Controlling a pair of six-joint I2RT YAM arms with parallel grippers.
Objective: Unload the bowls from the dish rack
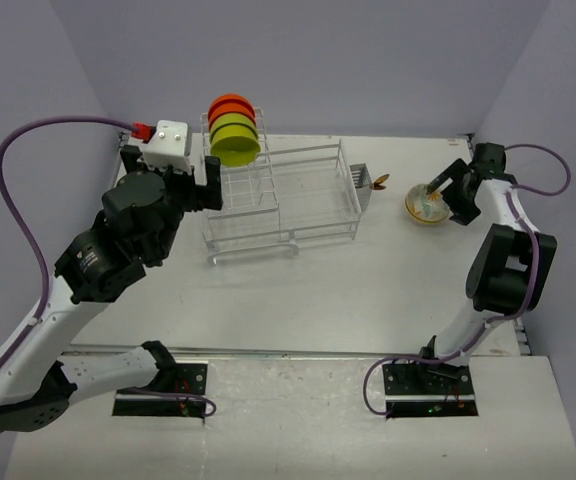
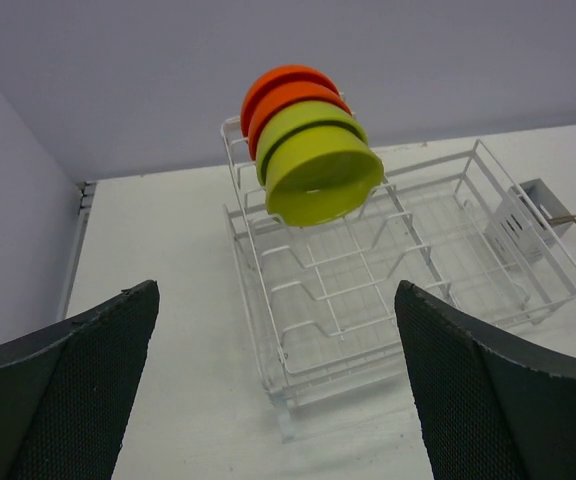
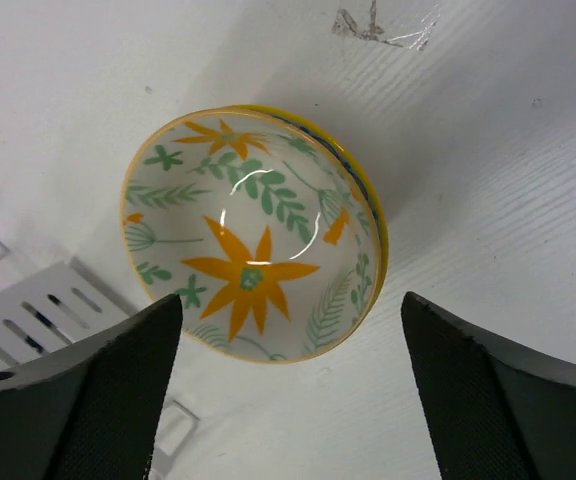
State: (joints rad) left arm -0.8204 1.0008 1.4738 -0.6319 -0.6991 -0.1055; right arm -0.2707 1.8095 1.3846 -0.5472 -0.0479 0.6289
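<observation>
Orange-red bowls point(image 2: 286, 85), lime-green bowls point(image 2: 323, 180) on edge in dish rack point(image 2: 368, 290); flowered bowl point(image 3: 248, 250), perhaps two, outside.

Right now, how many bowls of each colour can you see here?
Orange-red bowls: 2
Lime-green bowls: 2
Flower-patterned bowls: 2
Total: 6

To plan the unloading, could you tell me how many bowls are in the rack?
4, in the rack's tall end: two orange bowls behind, two green bowls in front; others may be hidden.
</observation>
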